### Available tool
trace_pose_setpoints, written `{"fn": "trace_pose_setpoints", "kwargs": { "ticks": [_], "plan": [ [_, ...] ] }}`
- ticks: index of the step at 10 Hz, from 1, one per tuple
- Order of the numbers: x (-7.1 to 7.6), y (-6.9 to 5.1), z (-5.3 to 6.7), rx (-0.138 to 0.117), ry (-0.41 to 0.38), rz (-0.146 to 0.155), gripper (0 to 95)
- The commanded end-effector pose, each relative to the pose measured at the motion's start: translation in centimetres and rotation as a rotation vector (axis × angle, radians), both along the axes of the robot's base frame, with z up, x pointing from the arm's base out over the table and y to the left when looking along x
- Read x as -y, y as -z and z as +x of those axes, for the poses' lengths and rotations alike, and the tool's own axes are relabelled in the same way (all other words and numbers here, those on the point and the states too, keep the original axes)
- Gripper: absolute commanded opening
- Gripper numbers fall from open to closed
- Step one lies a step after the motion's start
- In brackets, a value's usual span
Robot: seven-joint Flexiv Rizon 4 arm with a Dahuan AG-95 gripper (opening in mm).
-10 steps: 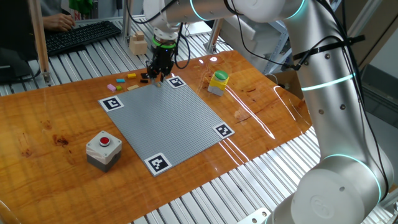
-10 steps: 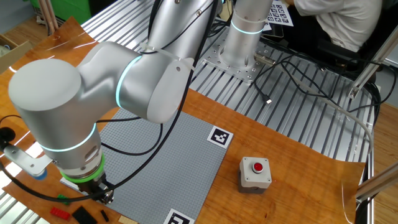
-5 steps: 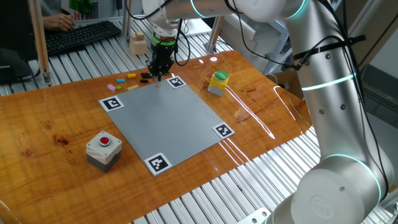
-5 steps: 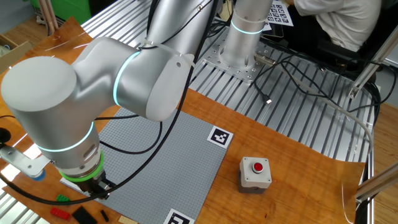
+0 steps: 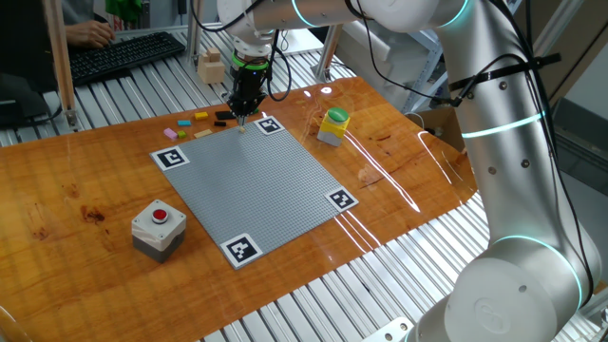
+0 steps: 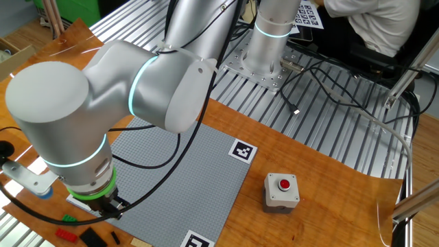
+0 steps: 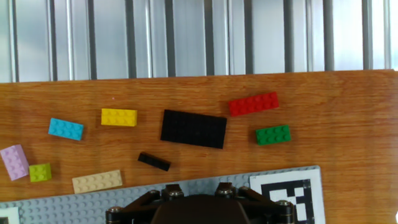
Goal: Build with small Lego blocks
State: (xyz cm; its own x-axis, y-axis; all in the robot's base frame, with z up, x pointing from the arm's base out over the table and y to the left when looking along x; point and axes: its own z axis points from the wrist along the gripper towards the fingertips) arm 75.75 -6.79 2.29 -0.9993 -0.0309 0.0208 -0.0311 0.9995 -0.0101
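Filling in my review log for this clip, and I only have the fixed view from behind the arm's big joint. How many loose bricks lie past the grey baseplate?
Observer: The hand view shows nine on the wood, among them a blue brick and a yellow brick.
Operator: Is the end effector shut?
Observer: Yes. From the opposite fixed view the end effector points down at the baseplate's far edge, jaws together. I cannot tell if it holds a brick.
Operator: Anything else nearby?
Observer: A yellow and grey push-button box with a green button stands on the wood, right of the baseplate.
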Motion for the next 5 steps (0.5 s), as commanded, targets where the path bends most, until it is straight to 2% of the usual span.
{"fn": "trace_pose_setpoints", "kwargs": {
  "ticks": [1, 5],
  "plan": [
    [-0.03, 0.02, -0.05, -0.003, 0.003, -0.001, 0.0],
    [-0.05, 0.06, -0.09, -0.008, 0.003, -0.002, 0.0]
  ]
}}
